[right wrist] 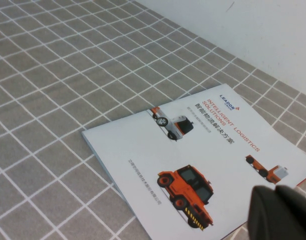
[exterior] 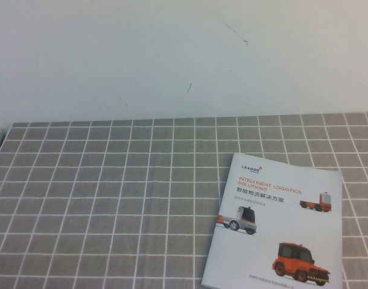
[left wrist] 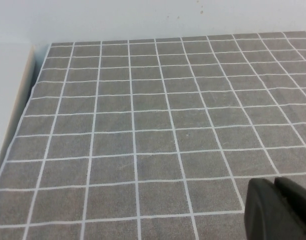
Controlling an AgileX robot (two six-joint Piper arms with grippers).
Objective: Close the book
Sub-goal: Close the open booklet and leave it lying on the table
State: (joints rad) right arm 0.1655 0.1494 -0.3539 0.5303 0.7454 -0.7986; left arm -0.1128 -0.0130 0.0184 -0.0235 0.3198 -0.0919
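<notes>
Book [exterior: 277, 226] is laid closed, cover up, on the gridded cloth [exterior: 112, 198] at the near right. Left gripper [left wrist: 278, 207] is held over bare cloth and right gripper [right wrist: 280, 210] by the book; whether either is open cannot be told.

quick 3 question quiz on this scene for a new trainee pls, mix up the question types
1. True or false: the white paper book with orange vehicles on its cover lies open.
2. On the grey checked tablecloth, the book lies toward the robot's: A) left, B) right, C) far middle.
3. Fill in: the left gripper is over bare cloth, while the right gripper is over the ____.
Key: 1 false, it is closed with the cover up; 2 B; 3 book.
</notes>
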